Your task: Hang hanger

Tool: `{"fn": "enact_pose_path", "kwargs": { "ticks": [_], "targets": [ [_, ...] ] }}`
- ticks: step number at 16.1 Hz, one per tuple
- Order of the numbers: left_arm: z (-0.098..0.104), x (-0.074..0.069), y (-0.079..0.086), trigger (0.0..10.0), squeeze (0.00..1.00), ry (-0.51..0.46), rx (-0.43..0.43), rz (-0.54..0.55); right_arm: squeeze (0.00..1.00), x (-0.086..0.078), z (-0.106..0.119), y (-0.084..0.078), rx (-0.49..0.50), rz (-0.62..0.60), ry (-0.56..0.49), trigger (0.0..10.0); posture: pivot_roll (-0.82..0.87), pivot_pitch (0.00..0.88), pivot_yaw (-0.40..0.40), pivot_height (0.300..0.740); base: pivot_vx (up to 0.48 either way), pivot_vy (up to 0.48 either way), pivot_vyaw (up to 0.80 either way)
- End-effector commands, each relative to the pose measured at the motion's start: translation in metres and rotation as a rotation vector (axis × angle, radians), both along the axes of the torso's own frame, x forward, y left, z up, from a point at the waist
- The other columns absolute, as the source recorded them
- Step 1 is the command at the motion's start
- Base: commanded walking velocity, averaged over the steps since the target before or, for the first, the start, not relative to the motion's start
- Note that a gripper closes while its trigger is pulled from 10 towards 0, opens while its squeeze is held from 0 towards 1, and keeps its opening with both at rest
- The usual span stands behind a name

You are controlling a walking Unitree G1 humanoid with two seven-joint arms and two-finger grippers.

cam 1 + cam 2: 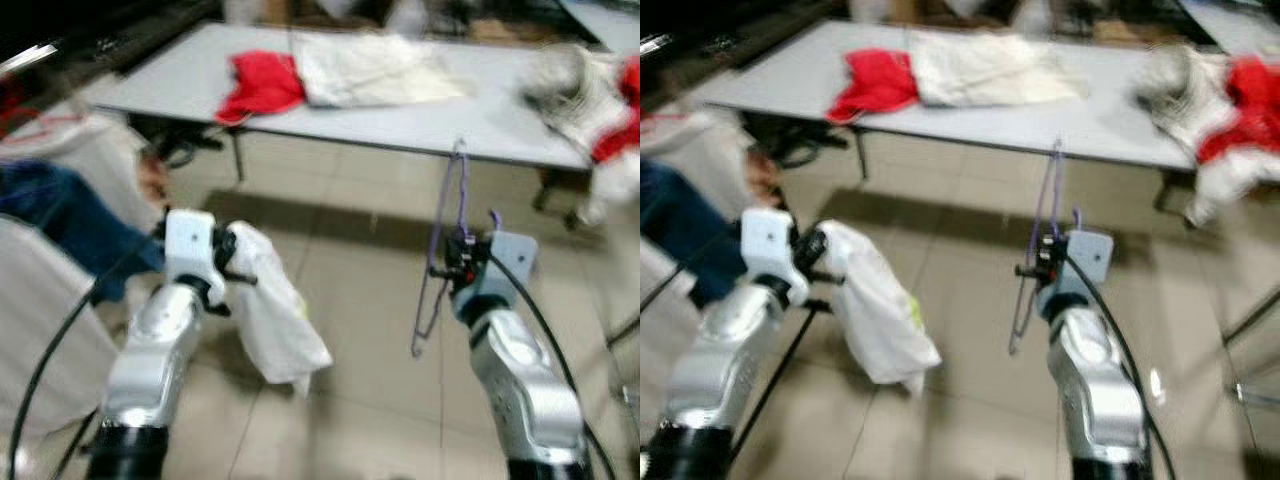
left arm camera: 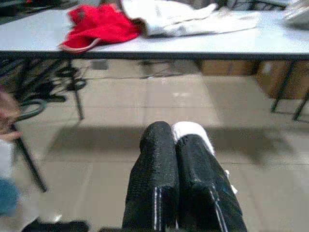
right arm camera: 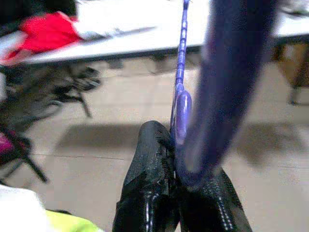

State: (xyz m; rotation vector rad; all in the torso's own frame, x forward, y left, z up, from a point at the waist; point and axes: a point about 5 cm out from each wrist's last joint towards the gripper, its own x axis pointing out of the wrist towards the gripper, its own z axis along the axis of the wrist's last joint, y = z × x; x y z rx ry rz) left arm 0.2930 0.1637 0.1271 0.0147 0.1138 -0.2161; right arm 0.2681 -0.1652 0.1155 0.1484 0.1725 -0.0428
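My right gripper (image 1: 462, 252) is shut on a thin purple wire hanger (image 1: 447, 215), which stands upright in front of me over the tiled floor; in the right wrist view the hanger (image 3: 181, 77) rises from between the black fingers (image 3: 149, 164). My left gripper (image 1: 232, 250) is shut on a white garment (image 1: 272, 310) that hangs down from it; in the left wrist view a bit of the white cloth (image 2: 190, 130) pokes out between the closed fingers (image 2: 157, 169).
A long white table (image 1: 440, 120) stands ahead, carrying a red garment (image 1: 260, 85), a cream cloth (image 1: 375, 68) and a heap of white and red clothes (image 1: 590, 100) at its right end. Clothes, one of them blue, hang at my left. Tiled floor lies between.
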Motion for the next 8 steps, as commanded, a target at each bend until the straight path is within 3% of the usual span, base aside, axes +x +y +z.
{"fn": "enact_pose_path", "kwargs": {
  "ticks": [1, 5, 8],
  "targets": [
    [0.008, 0.001, 0.004, 10.0, 0.0, -0.029, 0.004, 0.025, 0.0, 0.001, 0.002, 0.003, -0.002, 0.023, 0.005, 10.0, -0.06, 0.008, 0.012, 0.74, 0.0, 0.0, -0.8],
    [0.009, -0.004, 0.005, 10.0, 0.0, -0.072, -0.023, 0.044, 0.0, -0.002, 0.006, 0.004, 0.05, 0.059, -0.009, 10.0, -0.06, 0.004, 0.002, 0.74, 0.069, 0.0, -0.11],
    [0.015, -0.004, 0.011, 10.0, 0.0, -0.088, -0.025, 0.059, 0.0, 0.006, 0.006, 0.016, -0.034, 0.141, -0.005, 10.0, -0.05, 0.0, -0.015, 0.74, 0.327, 0.0, 0.0]
  ]
}}
